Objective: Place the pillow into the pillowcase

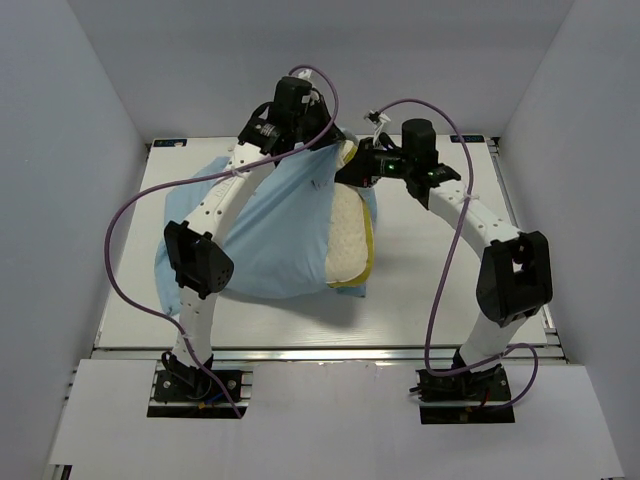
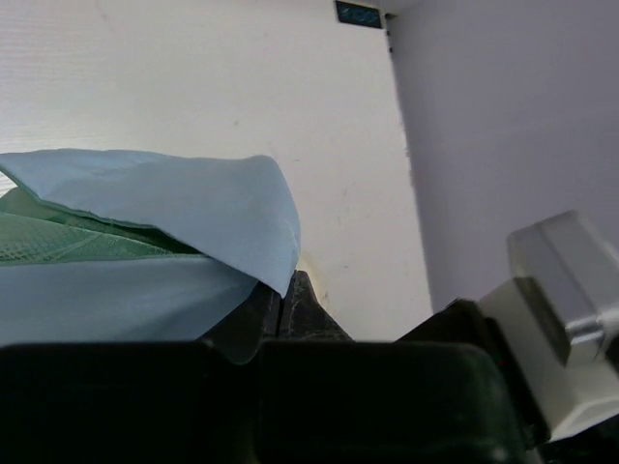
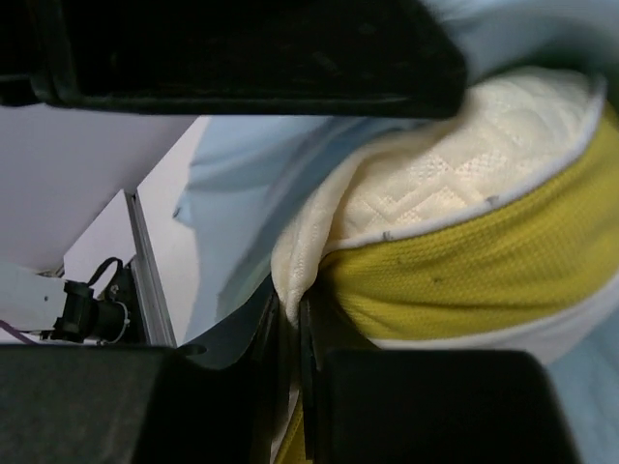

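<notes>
The pillowcase [image 1: 265,235] covers the left part of the pillow [image 1: 348,235], whose right side is exposed. The opening is best kept taut and raised while the pillow is pushed leftward into it. Close to the right gripper, the left gripper [image 2: 280,307] is clamped on the pillowcase hem. At the pillow's far right corner, the right gripper [image 3: 290,319] is pinched on the pillow's edge, jaws nearly together.

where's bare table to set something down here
Bare table lies right of the pillow, up to the right arm, and along the near edge in front of the pillowcase. Crowded at the far middle, where the left gripper and right gripper pinch them.
</notes>
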Tool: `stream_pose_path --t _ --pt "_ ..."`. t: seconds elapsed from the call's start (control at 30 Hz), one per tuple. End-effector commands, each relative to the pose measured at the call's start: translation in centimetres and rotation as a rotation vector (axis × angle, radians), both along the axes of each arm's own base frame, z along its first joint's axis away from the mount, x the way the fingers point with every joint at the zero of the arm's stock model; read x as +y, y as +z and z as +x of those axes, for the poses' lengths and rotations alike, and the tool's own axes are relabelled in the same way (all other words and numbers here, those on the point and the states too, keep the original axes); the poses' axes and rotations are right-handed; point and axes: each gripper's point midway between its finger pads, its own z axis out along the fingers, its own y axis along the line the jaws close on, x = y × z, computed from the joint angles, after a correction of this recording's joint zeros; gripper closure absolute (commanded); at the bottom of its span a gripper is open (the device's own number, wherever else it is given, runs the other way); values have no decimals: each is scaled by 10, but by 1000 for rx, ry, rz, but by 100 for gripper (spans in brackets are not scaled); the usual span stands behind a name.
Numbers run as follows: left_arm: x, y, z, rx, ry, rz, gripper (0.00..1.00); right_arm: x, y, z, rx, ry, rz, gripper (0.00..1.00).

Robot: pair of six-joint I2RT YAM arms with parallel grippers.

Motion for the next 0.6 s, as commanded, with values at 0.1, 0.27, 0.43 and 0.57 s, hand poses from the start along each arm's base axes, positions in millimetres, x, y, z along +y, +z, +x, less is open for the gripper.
stream_pose_path --t 0.1,0.27,0.43,0.57 --pt "-56 116 -50 -165 -220 -315 100 18 3 -21 -64 67 31 88" --pt "-79 140 -83 -159 -306 -404 100 -14 -9 15 -129 -118 17 83" --pt "-95 151 -107 -140 -358 -459 100 -40 6 42 -241 -308 31 78" --pt "-99 137 -115 -108 -353 -447 100 -62 2 65 -270 -435 24 78"
